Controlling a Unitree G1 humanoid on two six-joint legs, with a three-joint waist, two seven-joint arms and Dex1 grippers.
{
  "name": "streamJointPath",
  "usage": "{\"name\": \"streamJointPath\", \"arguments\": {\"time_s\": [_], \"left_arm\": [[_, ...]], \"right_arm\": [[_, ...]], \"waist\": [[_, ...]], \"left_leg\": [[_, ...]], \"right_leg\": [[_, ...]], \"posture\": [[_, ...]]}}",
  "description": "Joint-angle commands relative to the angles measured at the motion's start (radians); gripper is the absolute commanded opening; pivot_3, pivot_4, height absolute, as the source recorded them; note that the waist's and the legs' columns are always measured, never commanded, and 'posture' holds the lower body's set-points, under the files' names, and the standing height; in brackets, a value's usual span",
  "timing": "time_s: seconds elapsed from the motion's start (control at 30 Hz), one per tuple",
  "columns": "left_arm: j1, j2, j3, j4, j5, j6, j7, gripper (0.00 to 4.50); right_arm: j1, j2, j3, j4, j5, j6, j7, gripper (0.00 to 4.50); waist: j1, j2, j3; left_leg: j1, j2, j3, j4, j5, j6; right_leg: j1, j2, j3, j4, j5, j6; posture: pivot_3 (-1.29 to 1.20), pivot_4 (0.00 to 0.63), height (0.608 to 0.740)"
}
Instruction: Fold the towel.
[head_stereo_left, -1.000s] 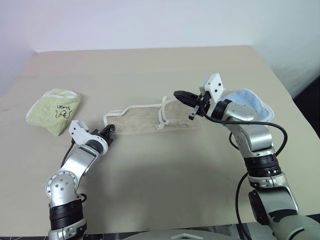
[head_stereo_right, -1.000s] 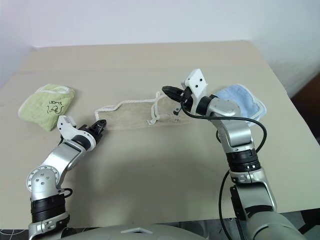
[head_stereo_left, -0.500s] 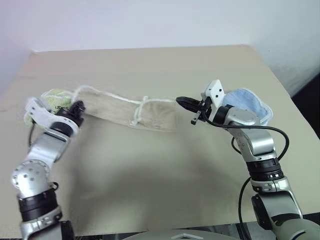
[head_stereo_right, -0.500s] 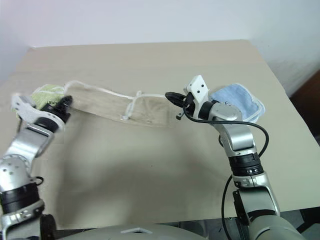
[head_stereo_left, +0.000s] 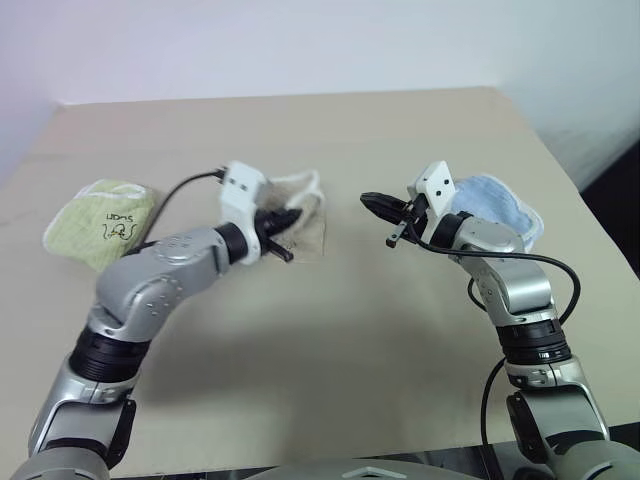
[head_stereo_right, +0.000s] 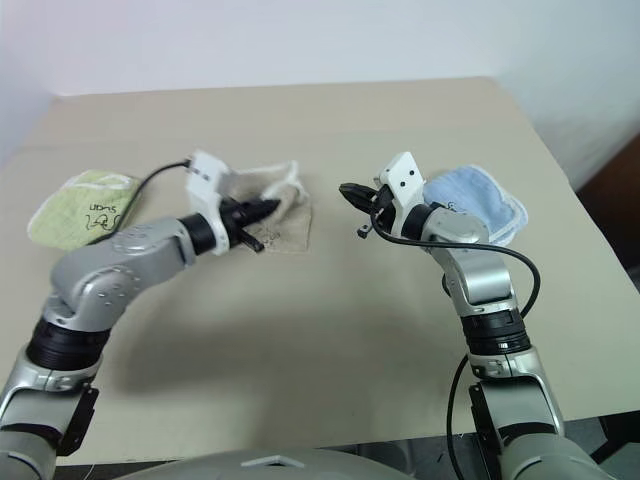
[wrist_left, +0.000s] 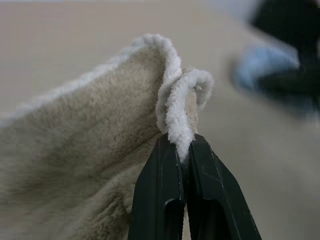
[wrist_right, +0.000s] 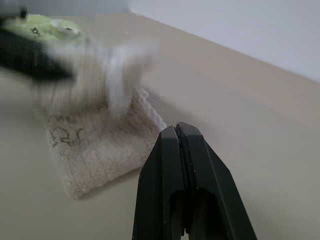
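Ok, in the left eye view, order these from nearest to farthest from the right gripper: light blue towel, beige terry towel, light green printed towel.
1. The light blue towel with the white edge, just behind the right gripper, on the robot's right.
2. The beige terry towel, mid-table, pinched by the left gripper.
3. The light green printed towel, far off at the table's left edge.

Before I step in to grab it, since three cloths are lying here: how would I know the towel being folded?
On the tan table, look to the middle, between the robot's arms. The beige towel lies bunched there, its white corded edge pinched in the left gripper. The green printed cloth and the blue cloth lie to either side, ungripped.
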Motion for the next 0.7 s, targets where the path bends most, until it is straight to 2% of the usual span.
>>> {"name": "streamJointPath", "arguments": {"time_s": [0.03,0.13,0.3,0.47,0.63,0.7], "left_arm": [[-0.027,0.009,-0.041,0.006,0.125,-0.019,-0.074,0.27],[-0.025,-0.013,-0.024,0.022,0.171,-0.015,-0.099,0.98],[-0.007,-0.062,0.039,0.014,0.184,-0.001,-0.127,2.70],[0.029,-0.129,0.153,-0.034,0.130,0.012,-0.127,4.40],[0.055,-0.171,0.363,-0.060,0.060,-0.021,-0.102,4.48],[0.057,-0.161,0.402,-0.047,0.075,-0.028,-0.098,4.48]], "right_arm": [[0.013,-0.008,-0.033,-0.057,0.002,-0.011,-0.019,0.00],[0.025,-0.008,-0.034,-0.074,0.003,-0.008,-0.027,0.00],[0.028,-0.002,-0.028,-0.080,0.002,-0.007,-0.031,0.00],[0.008,0.005,-0.017,-0.070,0.001,-0.010,-0.025,0.00],[-0.023,0.025,-0.006,-0.078,0.014,0.003,-0.019,0.00],[-0.031,0.033,-0.003,-0.081,0.021,0.010,-0.014,0.00]], "waist": [[-0.005,0.000,0.000],[-0.004,0.000,0.000],[0.000,0.000,0.000],[0.000,0.000,0.000],[-0.003,0.000,0.000],[-0.004,0.000,0.000]], "left_leg": [[0.000,0.000,0.000,0.000,0.000,0.000],[0.000,0.001,0.000,0.000,0.000,0.000],[-0.001,0.001,0.000,0.001,0.000,0.000],[-0.001,0.001,0.000,0.001,0.000,0.000],[-0.001,0.001,0.000,0.001,0.000,0.000],[-0.001,0.001,0.000,0.001,0.000,0.000]], "right_leg": [[0.000,0.000,0.000,0.000,0.000,0.000],[-0.001,0.001,0.000,0.001,0.000,0.000],[-0.001,0.000,0.000,0.000,0.001,0.001],[-0.001,0.000,0.000,0.001,0.001,0.002],[-0.002,0.000,0.000,0.001,0.001,0.002],[-0.002,0.001,0.001,0.002,0.001,0.002]], "posture": [[0.00,0.150,0.731],[0.00,0.150,0.731],[0.00,0.150,0.731],[0.00,0.150,0.731],[0.00,0.150,0.731],[0.00,0.150,0.731]]}}
